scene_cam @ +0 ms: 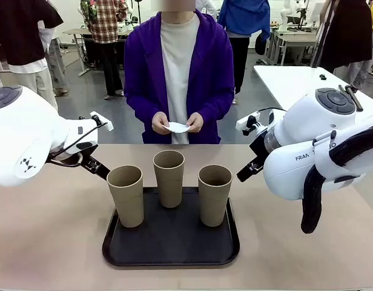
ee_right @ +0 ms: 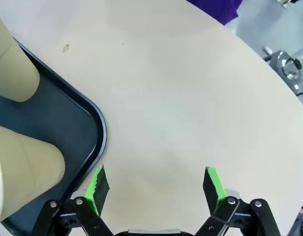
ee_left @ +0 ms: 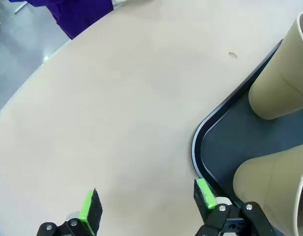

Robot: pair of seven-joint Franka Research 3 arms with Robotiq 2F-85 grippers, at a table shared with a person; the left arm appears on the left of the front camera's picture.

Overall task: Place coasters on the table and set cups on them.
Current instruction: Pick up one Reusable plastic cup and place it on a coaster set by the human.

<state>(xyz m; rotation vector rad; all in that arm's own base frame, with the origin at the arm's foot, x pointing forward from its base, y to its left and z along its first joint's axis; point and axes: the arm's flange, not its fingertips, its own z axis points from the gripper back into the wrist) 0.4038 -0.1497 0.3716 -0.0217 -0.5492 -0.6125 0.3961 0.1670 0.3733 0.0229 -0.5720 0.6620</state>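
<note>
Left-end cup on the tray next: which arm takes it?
Left. The left gripper, open, hovers at a corner of the tray beside that cup; the right gripper, open, is beyond its opposite side.

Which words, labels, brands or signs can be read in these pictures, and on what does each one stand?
"FRAN": on the white shell of the right arm; the rest is hidden behind a black cable.
A small black logo, no letters: on the left arm.
The cups, the tray and the table carry no print.
</note>
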